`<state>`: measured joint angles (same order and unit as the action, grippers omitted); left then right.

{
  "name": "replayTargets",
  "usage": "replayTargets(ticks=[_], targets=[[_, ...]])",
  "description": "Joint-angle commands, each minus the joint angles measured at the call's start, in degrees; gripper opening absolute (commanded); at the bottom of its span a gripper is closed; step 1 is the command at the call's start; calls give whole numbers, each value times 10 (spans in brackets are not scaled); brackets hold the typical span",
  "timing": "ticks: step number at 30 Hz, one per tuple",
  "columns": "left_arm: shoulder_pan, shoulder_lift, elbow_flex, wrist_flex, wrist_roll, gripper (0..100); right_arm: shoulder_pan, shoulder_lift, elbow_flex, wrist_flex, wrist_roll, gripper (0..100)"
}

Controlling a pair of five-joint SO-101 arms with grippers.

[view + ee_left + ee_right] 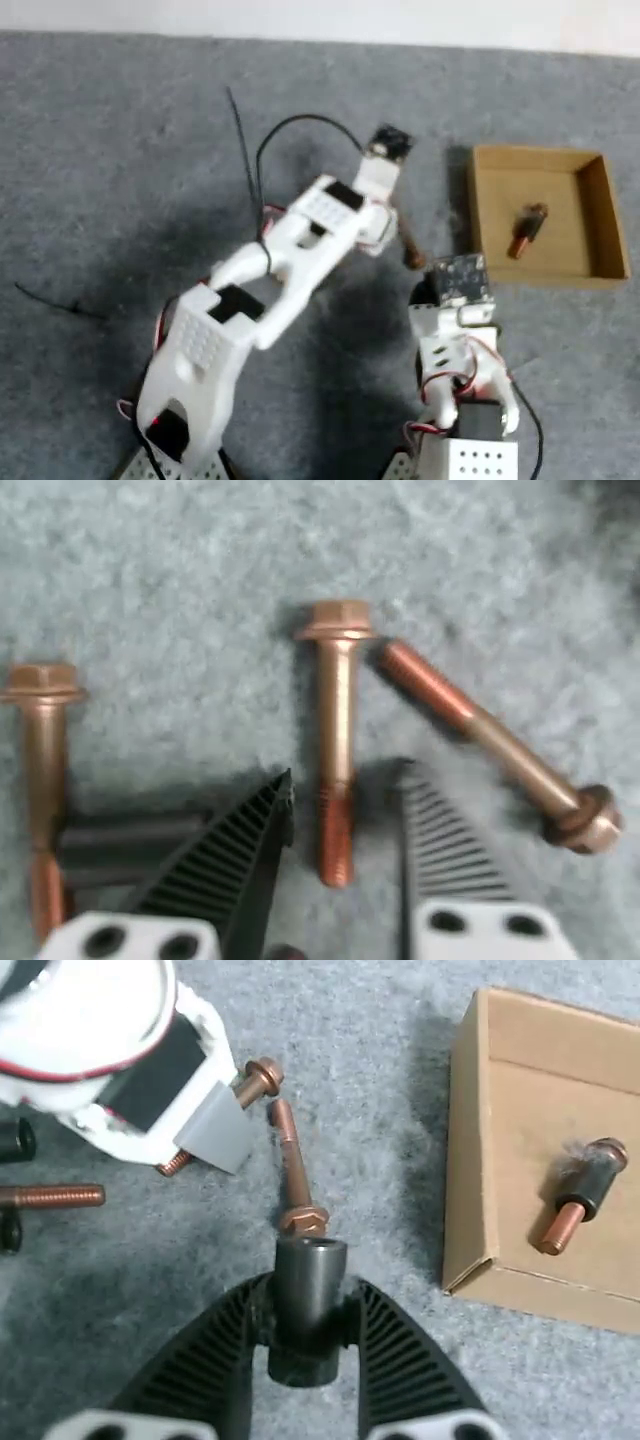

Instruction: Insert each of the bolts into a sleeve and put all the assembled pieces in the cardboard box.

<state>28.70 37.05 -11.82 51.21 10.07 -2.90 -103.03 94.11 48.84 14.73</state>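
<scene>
The left jaws are spread apart on either side of the middle bolt (337, 730), which lies flat on the grey table (150, 560). A straight bolt (42, 770) and a tilted bolt (480, 730) lie beside it. The right jaws squeeze a black sleeve (306, 1270). Farthest right, the cardboard box (575, 200) holds one finished piece (527, 230).
</scene>
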Motion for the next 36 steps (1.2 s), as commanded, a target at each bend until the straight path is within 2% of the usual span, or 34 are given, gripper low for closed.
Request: replayTargets(ticks=[1,3,6,10,14,19,24,31,33,36], targets=[[-9,-7,-7,16,-7,0,7,-4,-5,-20,-2,5],[-9,-7,-7,15,-7,35,7,-4,-5,-20,-2,5],[-9,-8,-8,15,-7,1,7,-4,-4,-20,-2,5],[-9,-32,-7,18,-4,5,7,-4,12,-35,-2,5],[-8,-147,32,41,8,5,7,-4,21,-47,-2,5],[-24,-349,180,32,71,5,7,-4,22,-47,-2,5],[-25,-560,405,-93,69,5,7,-4,22,-47,-2,5],[-25,-823,745,-387,69,5,0,-4,22,-48,-2,5],[-25,-882,816,-455,69,5,-34,-4,22,-48,-2,5],[-25,-964,887,-513,70,5,-102,-4,22,-48,-2,5]])
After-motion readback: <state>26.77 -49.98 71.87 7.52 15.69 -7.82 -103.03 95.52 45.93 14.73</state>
